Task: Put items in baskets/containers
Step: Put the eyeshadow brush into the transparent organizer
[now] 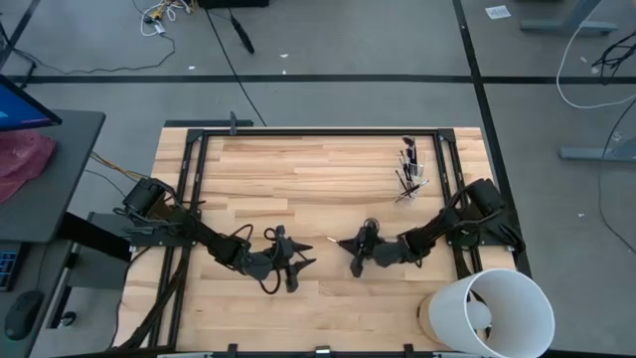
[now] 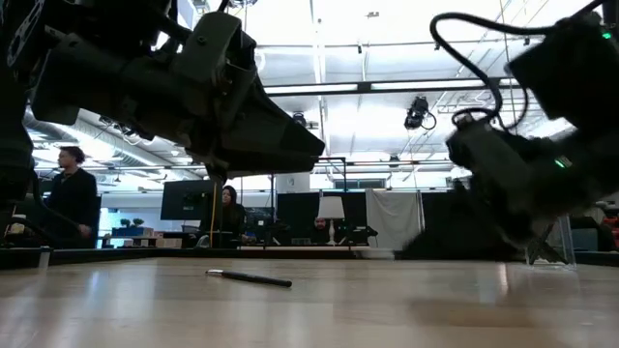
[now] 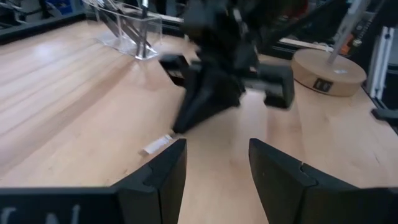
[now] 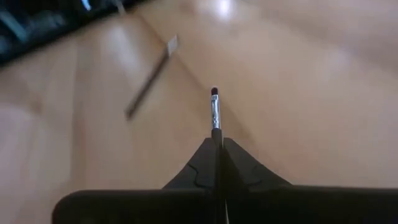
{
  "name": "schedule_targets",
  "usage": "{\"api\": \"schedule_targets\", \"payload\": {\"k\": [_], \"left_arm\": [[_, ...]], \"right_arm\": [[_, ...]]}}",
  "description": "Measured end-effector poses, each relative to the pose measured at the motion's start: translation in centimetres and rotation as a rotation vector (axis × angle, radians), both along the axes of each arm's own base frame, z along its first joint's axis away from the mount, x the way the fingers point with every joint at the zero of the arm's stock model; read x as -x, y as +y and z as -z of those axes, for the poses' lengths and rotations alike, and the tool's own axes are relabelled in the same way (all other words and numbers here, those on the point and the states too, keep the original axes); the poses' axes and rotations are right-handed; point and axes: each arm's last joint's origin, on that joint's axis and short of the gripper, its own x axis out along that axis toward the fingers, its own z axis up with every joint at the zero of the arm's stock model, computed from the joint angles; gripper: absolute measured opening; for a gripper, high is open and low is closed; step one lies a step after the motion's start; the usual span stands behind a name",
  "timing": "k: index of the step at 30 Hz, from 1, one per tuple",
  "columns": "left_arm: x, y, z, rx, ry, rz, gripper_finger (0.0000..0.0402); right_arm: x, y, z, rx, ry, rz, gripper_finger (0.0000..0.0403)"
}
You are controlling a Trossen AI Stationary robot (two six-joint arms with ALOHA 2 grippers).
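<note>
Right end effector (image 4: pixel 217 146) is clamped on a thin, light, stiff silver-ferruled makeup brush (image 4: pixel 215 112), which could pivot; grip just behind the ferrule. Left end effector (image 3: pixel 214 165) is partly open nearby.

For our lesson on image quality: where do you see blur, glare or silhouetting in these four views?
Low view: arms are dark silhouettes against bright ceiling lights. Left wrist view: the right arm is blurred. Right wrist view: glare on the table; the loose brush is blurred, the gripped brush sharp. High view: evenly lit.
</note>
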Motion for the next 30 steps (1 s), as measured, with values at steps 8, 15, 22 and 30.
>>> {"api": "schedule_targets", "payload": {"k": [8, 15, 22, 30], "left_arm": [[0.2, -0.4, 0.1, -0.001, 0.014, 0.037, 0.0177], [0.1, -0.4, -0.4, -0.039, -0.034, 0.01, 0.0177], [-0.2, -0.7, -3.2, -0.117, -0.251, 0.026, 0.0177], [-0.7, 0.0, -4.1, -0.091, -0.348, 0.112, 0.0177]], "right_arm": [[-0.8, 0.6, -2.9, 0.044, -0.253, -0.018, 0.0007], [-0.8, 1.3, -5.9, 0.107, -0.513, -0.096, 0.0008], [-0.8, 2.3, -7.2, 0.162, -0.607, -0.209, 0.0009], [-2.1, 3.2, -8.5, 0.21, -0.661, -0.301, 0.0009]]}}
